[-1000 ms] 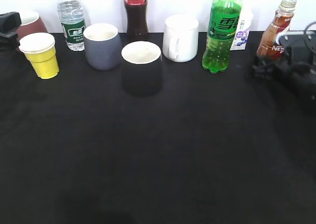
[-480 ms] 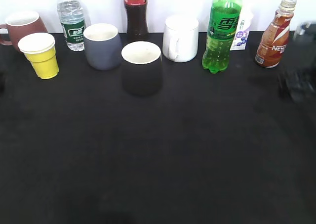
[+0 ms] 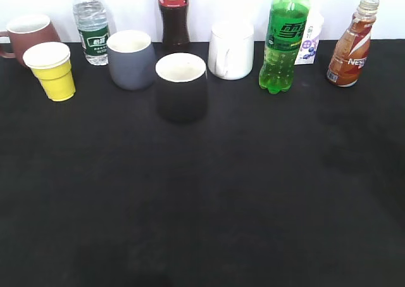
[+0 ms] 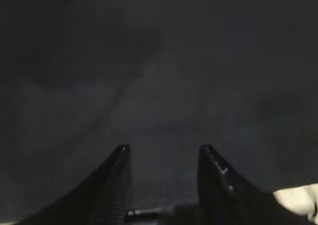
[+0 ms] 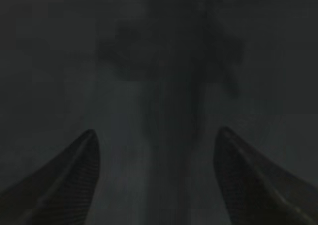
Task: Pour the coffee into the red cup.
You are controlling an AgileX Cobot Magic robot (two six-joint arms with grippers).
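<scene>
Both arms have pulled out of my exterior view. Coffee, brown-filled, stands at 2 o'clock; red cup at 10 o'clock, contents unseen. Left gripper and right gripper released, empty.

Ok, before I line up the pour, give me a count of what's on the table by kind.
Mugs: 4 (red cup, grey, black, white)
Paper cups: 1 (yellow)
Bottles: 4 (water, cola, green soda, coffee)
Cartons: 1 (small carton)
Total: 10

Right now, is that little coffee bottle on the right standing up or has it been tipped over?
Standing up. The coffee bottle rests on its base at the back right of the black table, cap off, with nothing gripping it.
</scene>
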